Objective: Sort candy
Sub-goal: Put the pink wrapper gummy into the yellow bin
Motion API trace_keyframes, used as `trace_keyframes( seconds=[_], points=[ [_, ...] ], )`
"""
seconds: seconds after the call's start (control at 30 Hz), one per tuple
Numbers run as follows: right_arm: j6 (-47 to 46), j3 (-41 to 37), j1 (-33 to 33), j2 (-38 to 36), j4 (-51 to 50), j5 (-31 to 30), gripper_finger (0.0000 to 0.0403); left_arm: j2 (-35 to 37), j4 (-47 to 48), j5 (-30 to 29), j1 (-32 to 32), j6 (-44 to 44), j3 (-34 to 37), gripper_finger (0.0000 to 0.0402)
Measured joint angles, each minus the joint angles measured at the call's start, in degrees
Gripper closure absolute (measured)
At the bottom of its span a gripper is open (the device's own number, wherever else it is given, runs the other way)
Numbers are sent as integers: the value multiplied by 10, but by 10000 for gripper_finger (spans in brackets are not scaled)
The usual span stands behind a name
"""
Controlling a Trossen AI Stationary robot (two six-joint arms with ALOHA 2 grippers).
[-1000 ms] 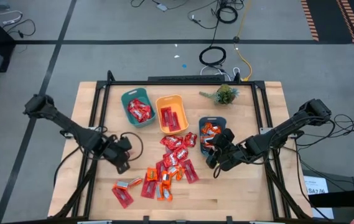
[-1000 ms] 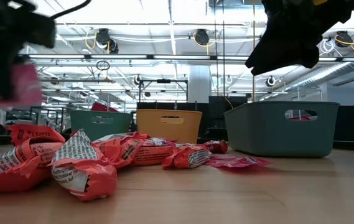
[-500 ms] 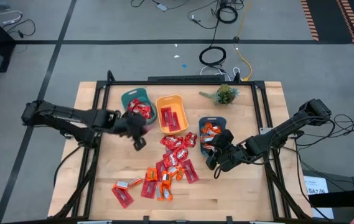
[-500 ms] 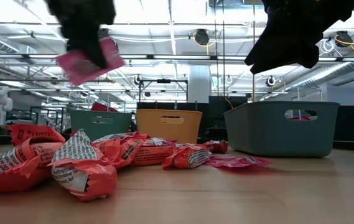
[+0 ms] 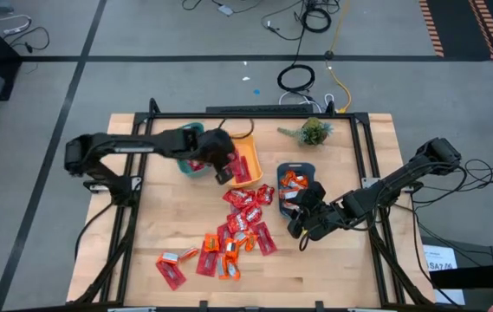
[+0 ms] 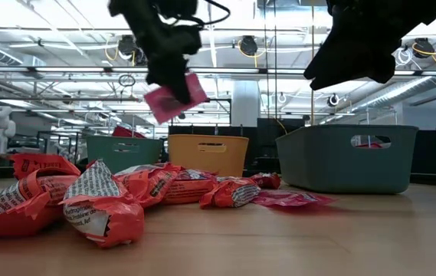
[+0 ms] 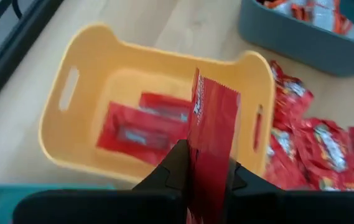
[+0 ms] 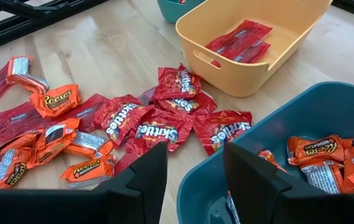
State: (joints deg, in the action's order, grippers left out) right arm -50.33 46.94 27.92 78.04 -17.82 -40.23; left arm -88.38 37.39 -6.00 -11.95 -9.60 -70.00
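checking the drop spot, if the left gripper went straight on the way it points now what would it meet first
Most likely the yellow bin: the left gripper, shut on a red candy packet, points down into it, toward the red packets on its floor. Depth is hard to judge.

Shiny red Skittles packets [image 8: 158, 127] and orange Reese's packets [image 8: 55, 99] lie on a pale wooden table [image 5: 350, 269]. One bin is yellow-orange [image 5: 244, 141], two are teal [image 5: 308, 166]. A pink-red candy packet [image 7: 213, 134] hangs between dark fingers.
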Motion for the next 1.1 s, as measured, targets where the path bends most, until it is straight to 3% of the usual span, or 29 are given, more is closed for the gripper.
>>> trace_keyframes(
  seconds=[0.17,0.47,0.83,1.1],
  points=[
    [2,0,0,0,0,0,255,-46,-23,0,-27,54,-45,371],
    [4,0,0,0,-1,0,255,-66,-104,-3,-56,59,-53,368],
    [7,0,0,0,-3,0,255,-66,-104,-3,-61,56,-53,284],
    [7,0,0,0,-3,0,255,-66,-87,-1,-61,59,-53,270]
  ],
)
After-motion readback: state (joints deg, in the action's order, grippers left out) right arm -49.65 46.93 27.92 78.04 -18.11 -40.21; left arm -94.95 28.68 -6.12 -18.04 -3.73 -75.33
